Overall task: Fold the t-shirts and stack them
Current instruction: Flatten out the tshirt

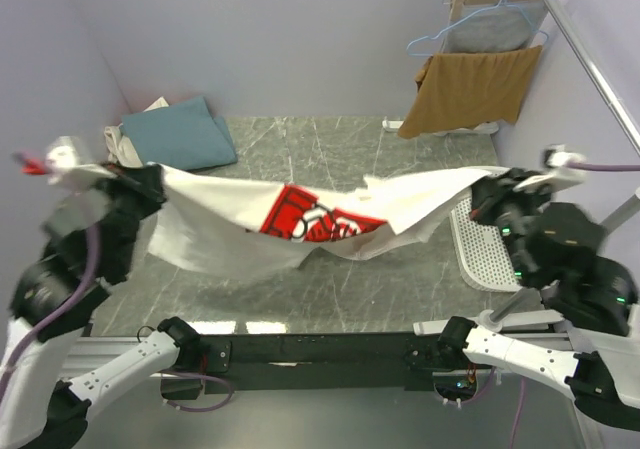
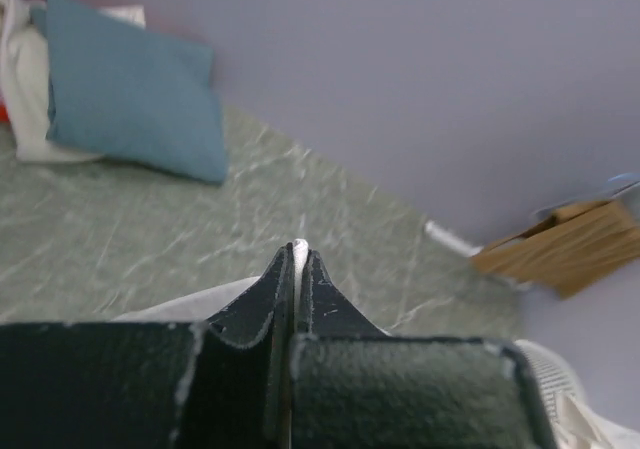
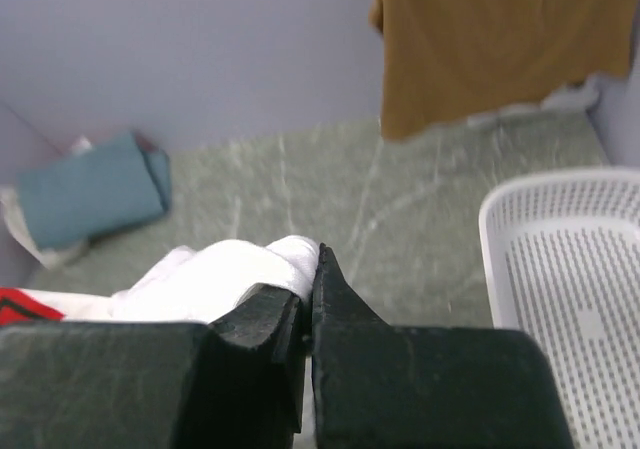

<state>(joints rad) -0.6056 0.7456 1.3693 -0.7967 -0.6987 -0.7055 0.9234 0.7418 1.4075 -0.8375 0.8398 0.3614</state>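
Aloft between left gripper (image 1: 150, 179), right gripper (image 1: 486, 185): t-shirt (image 1: 215, 219)

Robot lab booth: bare lilac walls (image 1: 300, 39), marble-look tabletop (image 1: 330, 149).

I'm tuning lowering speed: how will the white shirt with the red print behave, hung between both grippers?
Probably very floppy: the white shirt sags mid-span between the left gripper and right gripper, loose folds hanging. Likely light, since small pinches at its edges carry it. It may crumple unevenly on reaching the table.
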